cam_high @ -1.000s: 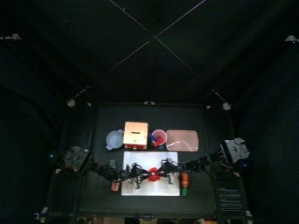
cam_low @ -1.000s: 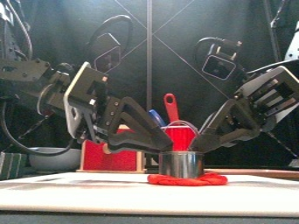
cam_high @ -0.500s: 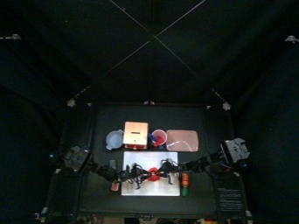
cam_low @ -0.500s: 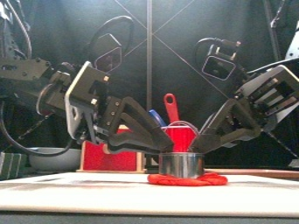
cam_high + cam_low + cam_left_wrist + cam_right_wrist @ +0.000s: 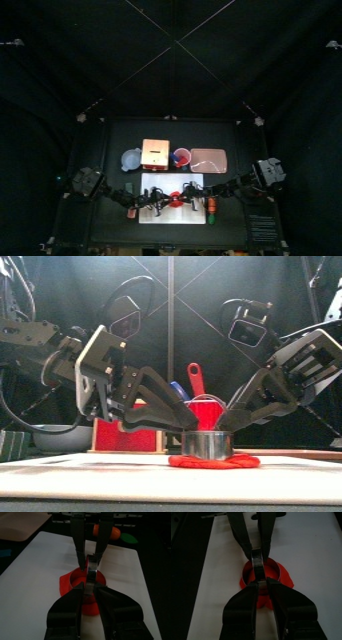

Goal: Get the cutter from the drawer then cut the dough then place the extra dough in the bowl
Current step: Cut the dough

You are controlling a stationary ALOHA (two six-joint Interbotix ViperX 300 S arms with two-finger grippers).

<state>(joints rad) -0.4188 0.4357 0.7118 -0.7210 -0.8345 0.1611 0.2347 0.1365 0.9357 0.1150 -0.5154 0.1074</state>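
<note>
A round metal cutter (image 5: 207,443) stands upright on a flat red dough (image 5: 214,462) that lies on the white cutting board (image 5: 174,216). In the top view the cutter (image 5: 171,197) is at the board's middle. My left gripper (image 5: 189,424) comes in from the left and is shut on the cutter's near rim (image 5: 89,571). From the right, my right gripper (image 5: 229,423) is shut on the opposite rim (image 5: 259,563). Dough (image 5: 67,583) shows around the cutter's base, wider on one side (image 5: 282,577).
Behind the board stand the blue-grey bowl (image 5: 131,158), the wooden box (image 5: 155,152), the red cup (image 5: 203,408) with toy knives and the pink tray (image 5: 209,158). Small toy foods (image 5: 211,207) lie beside the board.
</note>
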